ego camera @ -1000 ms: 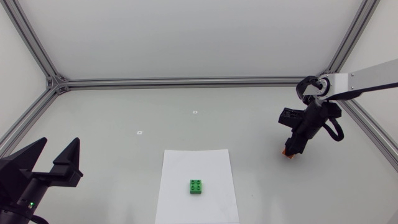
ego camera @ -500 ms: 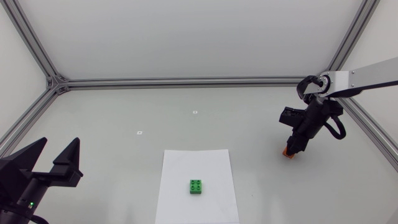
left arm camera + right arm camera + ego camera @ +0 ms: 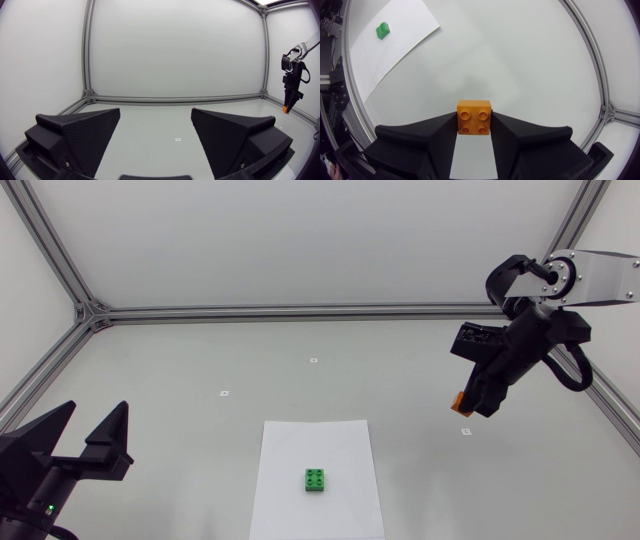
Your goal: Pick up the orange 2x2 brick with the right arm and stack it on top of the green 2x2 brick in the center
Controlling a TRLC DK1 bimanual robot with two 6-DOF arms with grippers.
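Right wrist view — orange brick (image 3: 474,117), four studs.

The orange 2x2 plastic brick (image 3: 474,117) is smooth with a soft sheen, as is the green 2x2 plastic brick (image 3: 316,480). The white paper sheet (image 3: 315,445) looks matt. The pale grey worktop (image 3: 200,370) is smooth and satin. The left matt black claw (image 3: 156,115) has finely grained fingers (image 3: 85,132).
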